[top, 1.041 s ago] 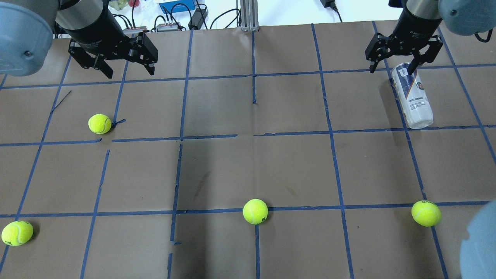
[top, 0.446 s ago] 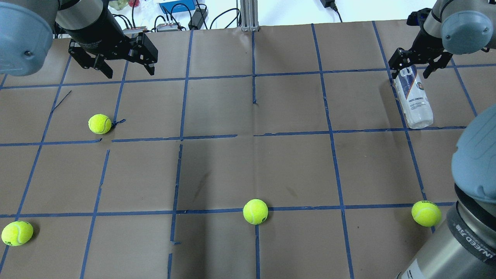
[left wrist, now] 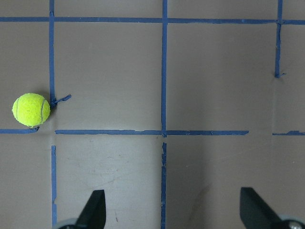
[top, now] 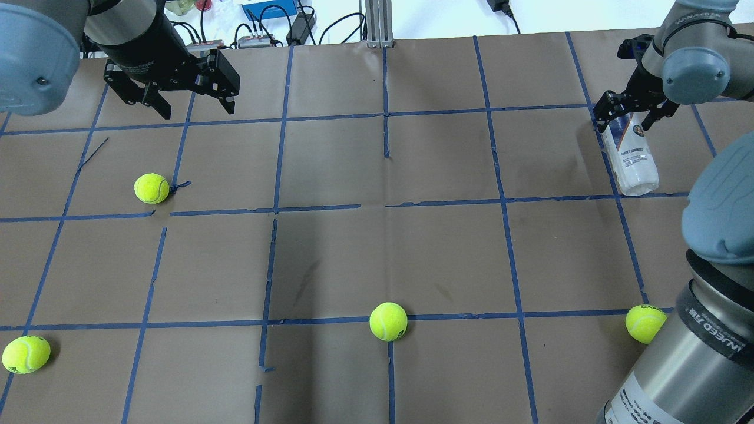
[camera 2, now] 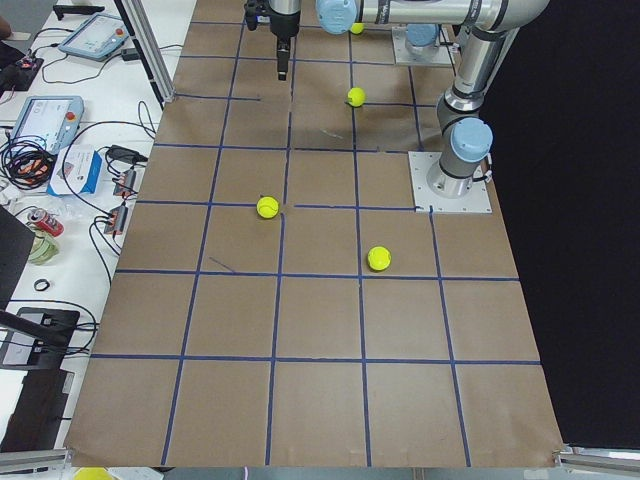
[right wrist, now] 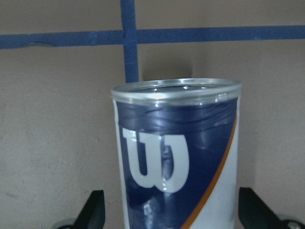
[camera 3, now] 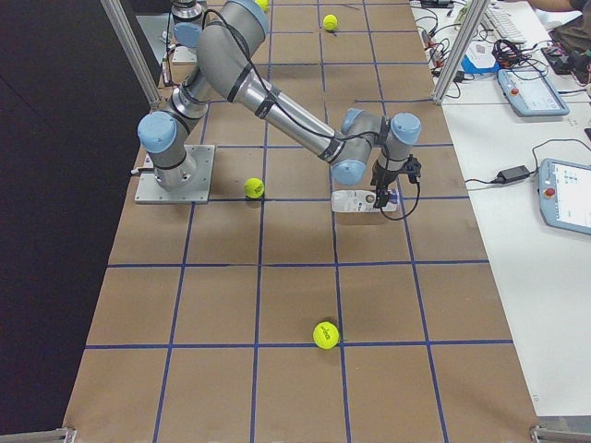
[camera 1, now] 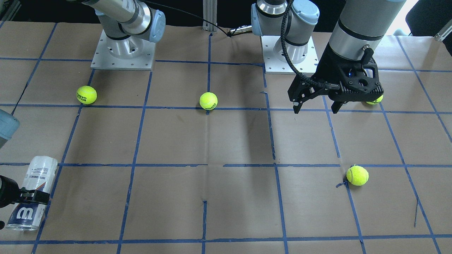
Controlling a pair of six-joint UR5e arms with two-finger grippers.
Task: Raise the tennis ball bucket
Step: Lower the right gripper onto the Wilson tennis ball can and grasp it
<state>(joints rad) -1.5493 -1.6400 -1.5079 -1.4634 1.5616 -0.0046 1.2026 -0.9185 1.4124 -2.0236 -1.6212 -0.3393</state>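
The tennis ball bucket is a clear tube with a white label and a navy "W" end. It lies on its side at the table's far right and also shows in the front view. My right gripper is open and low, its fingers on either side of the navy end. In the right wrist view the bucket fills the middle between the two fingers, with a small gap on the left. My left gripper is open and empty, above the table's far left.
Several yellow-green tennis balls lie loose: one on the left, one near the front middle, one at the front left, one at the front right beside my right arm's forearm. Cables and boxes lie beyond the far edge.
My right gripper has tilted and come down over the bucket's navy end, and the right arm's elbow has swung into the lower right. The bucket and the left arm have not moved.
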